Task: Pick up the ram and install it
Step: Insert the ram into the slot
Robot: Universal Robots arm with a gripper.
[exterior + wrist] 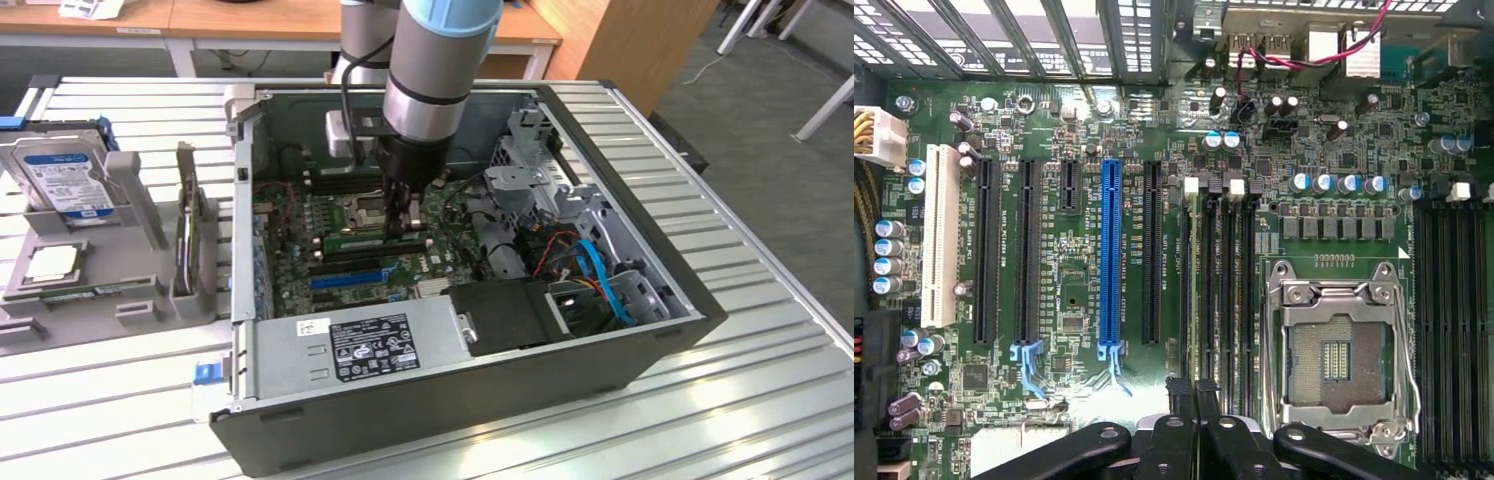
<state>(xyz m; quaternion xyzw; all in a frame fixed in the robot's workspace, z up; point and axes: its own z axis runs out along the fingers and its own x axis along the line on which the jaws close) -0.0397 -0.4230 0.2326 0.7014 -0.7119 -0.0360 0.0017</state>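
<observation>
The ram [358, 241], a narrow green stick, stands on edge along a black memory slot on the motherboard [300, 235] inside the open computer case. My gripper [404, 232] reaches straight down onto it, next to the CPU socket [363, 211]. In the wrist view the two black fingertips stand close together at my gripper [1191, 388], with the ram [1190, 300] seen edge-on as a thin line running away from them over the first memory slot. Whether the stick sits fully in the slot I cannot tell.
Beside the memory slots are a blue slot [1110, 260], black expansion slots [1152, 250] and the empty CPU socket [1341, 345]. The power supply [360, 345] and drive cage [527, 190] crowd the case. A grey holder [134, 300] at the exterior view's left carries a hard drive [67, 180] and an upright card [187, 230].
</observation>
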